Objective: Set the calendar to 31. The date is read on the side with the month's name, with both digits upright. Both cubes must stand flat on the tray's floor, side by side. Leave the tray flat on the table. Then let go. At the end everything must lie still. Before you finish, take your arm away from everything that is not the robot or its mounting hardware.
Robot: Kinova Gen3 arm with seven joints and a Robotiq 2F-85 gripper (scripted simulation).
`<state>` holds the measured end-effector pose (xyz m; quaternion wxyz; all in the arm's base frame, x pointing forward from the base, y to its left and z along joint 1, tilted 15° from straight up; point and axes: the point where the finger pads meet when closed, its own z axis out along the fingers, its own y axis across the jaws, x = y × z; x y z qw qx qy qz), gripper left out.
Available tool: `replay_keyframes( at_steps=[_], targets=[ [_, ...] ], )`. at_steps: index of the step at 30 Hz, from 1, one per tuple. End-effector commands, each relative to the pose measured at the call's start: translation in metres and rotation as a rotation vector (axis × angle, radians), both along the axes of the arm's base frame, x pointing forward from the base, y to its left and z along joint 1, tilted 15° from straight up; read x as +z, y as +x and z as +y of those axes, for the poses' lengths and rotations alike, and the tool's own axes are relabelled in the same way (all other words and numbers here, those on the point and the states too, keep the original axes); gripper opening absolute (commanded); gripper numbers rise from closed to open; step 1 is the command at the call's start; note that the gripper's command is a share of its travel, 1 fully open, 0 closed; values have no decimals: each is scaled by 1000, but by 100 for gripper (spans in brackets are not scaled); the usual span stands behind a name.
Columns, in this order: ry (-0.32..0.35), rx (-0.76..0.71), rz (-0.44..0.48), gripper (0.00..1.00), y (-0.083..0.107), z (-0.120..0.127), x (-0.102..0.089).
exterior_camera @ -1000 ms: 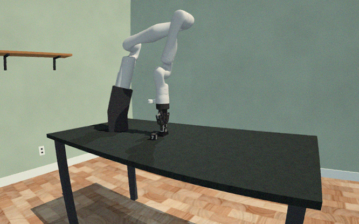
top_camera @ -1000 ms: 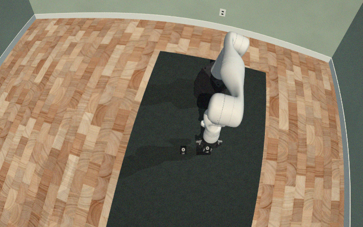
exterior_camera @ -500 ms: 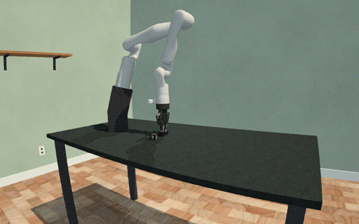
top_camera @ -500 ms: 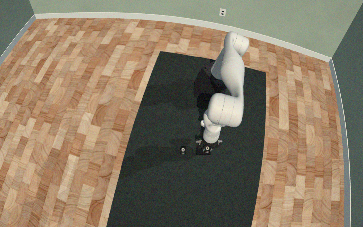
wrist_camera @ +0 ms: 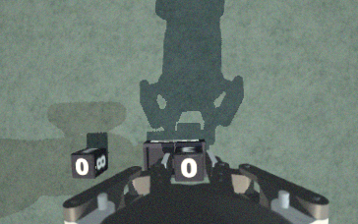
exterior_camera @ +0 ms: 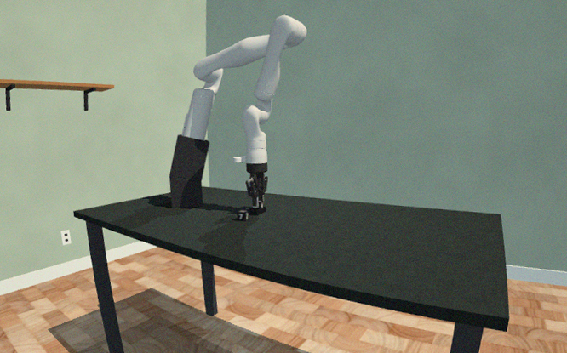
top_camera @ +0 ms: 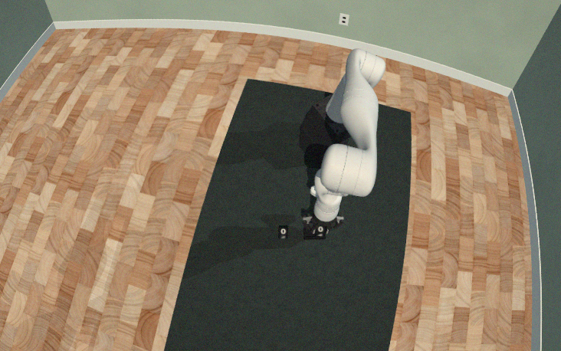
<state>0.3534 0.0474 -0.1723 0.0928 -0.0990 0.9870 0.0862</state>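
A small dark tray point(wrist_camera: 172, 149) sits on the black table. One black cube point(wrist_camera: 188, 168) rests in it, with a white 0 facing the wrist camera. My gripper point(wrist_camera: 189, 161) is low over the tray with its fingers on either side of this cube. The fingers stand a little wider than the cube, so the gripper is open. A second black cube point(wrist_camera: 89, 164) lies on the table to the left of the tray, showing 0 and 8. In the top view this loose cube point(top_camera: 283, 231) is left of the gripper point(top_camera: 320, 226) and the tray point(top_camera: 314, 234). The month's name is not visible.
The arm's dark base point(exterior_camera: 187, 171) stands at the back of the table, behind the gripper point(exterior_camera: 255, 204). The table's near edge is far from the tray. A wooden shelf point(exterior_camera: 48, 85) hangs on the left wall.
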Motion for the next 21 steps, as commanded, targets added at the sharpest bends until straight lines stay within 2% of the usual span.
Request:
replay_keyframes(
  at_steps=[1, 14, 21],
  targets=[
    [0, 0, -1, 46, 0, 0, 0],
    [0, 0, -1, 46, 0, 0, 1],
    [0, 0, -1, 46, -3, -4, 20]
  ],
)
